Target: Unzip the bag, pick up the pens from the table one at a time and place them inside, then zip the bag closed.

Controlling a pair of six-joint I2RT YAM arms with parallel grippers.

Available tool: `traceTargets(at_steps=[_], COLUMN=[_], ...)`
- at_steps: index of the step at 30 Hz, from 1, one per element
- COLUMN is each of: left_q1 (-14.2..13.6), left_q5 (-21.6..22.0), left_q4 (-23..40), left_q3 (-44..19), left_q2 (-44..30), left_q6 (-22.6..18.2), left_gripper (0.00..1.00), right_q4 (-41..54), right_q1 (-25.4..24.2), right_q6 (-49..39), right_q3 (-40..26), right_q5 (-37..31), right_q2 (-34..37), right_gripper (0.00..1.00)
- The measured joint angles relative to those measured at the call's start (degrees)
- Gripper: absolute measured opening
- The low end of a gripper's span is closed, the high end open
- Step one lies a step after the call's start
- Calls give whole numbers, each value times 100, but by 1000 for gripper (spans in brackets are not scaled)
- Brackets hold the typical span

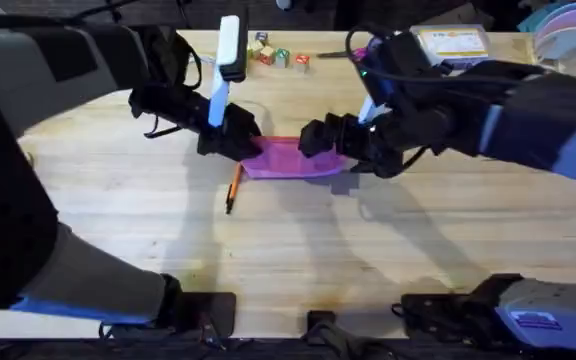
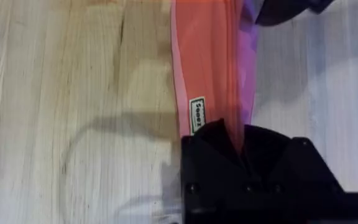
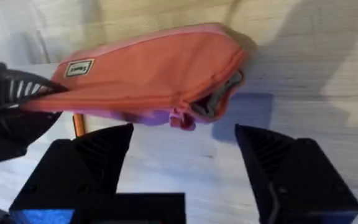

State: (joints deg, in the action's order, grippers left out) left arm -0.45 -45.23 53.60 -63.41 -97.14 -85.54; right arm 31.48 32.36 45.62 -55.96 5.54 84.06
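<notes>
The pink bag [image 1: 293,158] is held up by its left end over the middle of the table [image 1: 298,260]. My left gripper [image 1: 252,148] is shut on the bag's left end; in the left wrist view the fabric [image 2: 204,62] runs out from between its closed fingers [image 2: 216,155]. My right gripper [image 3: 184,134] stands open at the bag's right end, its jaws wide apart and holding nothing. That end of the bag [image 3: 154,68] gapes a little and shows grey lining [image 3: 219,99]. An orange pen [image 1: 234,188] with a dark tip lies just in front of the bag's left end, also visible as the pen [image 3: 78,124].
Small coloured blocks [image 1: 278,55] sit at the table's back edge. A box with a yellow label [image 1: 453,42] and stacked plates [image 1: 568,25] are at the back right. Bare wood stretches in front of the bag.
</notes>
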Motion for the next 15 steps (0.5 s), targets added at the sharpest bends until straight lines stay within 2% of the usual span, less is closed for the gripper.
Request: traceTargets(at_steps=[6,8,13,15], left_q1=[0,0,0,0], left_q5=[0,0,-1,-2], left_q4=[-2,-4,-4,-4], left_q3=[1,1,0,1], left_q2=[0,0,0,0], left_q6=[0,0,0,0], left_gripper=[43,43,43,43], right_q4=[-290,-365,-500,-523], right_q1=[0,13,57,68], right_q6=[118,134,166,176], right_q3=[20,22,22,22], right_q5=[4,4,-46,-74], right_q2=[268,268,267,267], right_gripper=[844,760,459,372])
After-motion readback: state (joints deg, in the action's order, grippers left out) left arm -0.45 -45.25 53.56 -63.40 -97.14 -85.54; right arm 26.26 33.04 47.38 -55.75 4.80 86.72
